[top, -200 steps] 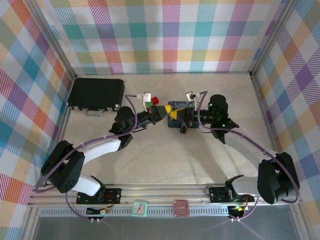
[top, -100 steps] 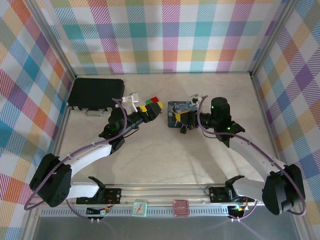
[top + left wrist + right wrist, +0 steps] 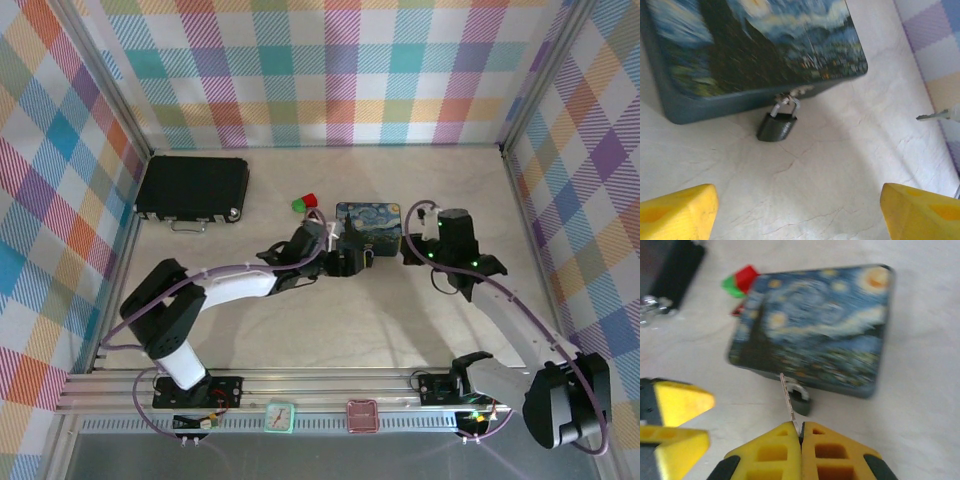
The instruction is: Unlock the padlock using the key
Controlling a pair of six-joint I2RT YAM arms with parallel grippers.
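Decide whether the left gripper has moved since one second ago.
Yes. The left gripper has moved from the tin's left side to its near edge.

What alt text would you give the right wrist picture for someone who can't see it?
The right fingers, yellow and shut on a thin silvery key, hold it beside a small dark padlock hanging from the near edge of a blue painted tin. The left fingers, also yellow, sit at the left.

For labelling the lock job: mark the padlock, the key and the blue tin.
padlock (image 3: 776,128), left wrist view, dark body.
key (image 3: 787,392), right wrist view, thin shaft.
blue tin (image 3: 815,322), right wrist view, painted lid.
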